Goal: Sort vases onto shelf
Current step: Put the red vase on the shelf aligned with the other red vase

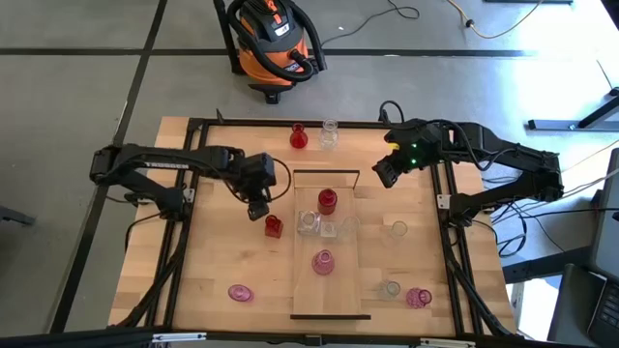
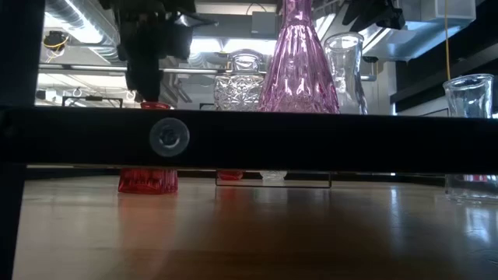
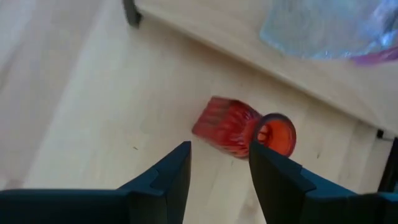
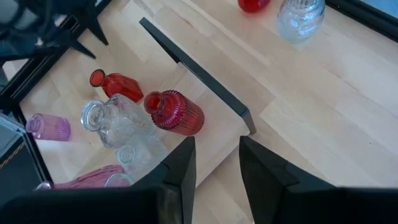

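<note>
Sorting roughly a third done: five vases stand on the shelf [image 1: 332,290] at frame centre; the left pincer [image 1: 257,207], released, hovers above a red vase [image 1: 274,226] on the bench [image 1: 213,261]; the right pincer [image 1: 385,174] waits parted, empty, upper right.

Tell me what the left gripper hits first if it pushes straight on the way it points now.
Most likely the small red vase standing on the table beside the shelf. It sits just beyond the left gripper, whose jaws are open, though depth is hard to judge.
</note>
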Controlling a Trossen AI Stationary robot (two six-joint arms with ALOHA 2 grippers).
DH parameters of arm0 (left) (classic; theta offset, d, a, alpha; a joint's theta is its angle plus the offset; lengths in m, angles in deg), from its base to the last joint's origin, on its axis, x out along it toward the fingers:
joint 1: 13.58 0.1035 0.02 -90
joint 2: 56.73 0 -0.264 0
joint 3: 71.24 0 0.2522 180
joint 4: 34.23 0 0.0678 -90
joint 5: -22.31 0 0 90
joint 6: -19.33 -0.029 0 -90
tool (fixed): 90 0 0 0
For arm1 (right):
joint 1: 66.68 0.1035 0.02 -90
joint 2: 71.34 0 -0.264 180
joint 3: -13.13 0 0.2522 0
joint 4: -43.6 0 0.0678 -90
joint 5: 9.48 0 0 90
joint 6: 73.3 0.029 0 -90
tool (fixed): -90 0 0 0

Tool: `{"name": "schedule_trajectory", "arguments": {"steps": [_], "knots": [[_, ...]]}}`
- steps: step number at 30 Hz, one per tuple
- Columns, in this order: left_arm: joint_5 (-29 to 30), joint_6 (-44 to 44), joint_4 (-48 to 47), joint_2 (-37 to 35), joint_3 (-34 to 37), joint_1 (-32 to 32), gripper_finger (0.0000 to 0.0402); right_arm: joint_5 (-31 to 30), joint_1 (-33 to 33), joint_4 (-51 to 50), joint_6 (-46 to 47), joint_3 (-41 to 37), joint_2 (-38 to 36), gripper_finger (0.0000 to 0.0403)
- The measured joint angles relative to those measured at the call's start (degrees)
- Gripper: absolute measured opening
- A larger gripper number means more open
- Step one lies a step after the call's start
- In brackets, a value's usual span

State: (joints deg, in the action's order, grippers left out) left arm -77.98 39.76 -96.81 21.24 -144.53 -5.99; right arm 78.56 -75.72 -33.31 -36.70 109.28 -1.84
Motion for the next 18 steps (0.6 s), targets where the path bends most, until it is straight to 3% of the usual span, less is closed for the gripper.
{"name": "schedule_trajectory", "arguments": {"steps": [9,18], "knots": [[-2.9,-1.8,0.5,8.2,0.0,-2.1,0.0152,0.6,0.0,0.0,2.4,0.0,0.0,0.0107],[-5.8,0.3,-0.1,7.0,0.0,0.5,0.0152,1.6,0.0,-0.1,2.5,0.0,0.0,0.0107]]}}
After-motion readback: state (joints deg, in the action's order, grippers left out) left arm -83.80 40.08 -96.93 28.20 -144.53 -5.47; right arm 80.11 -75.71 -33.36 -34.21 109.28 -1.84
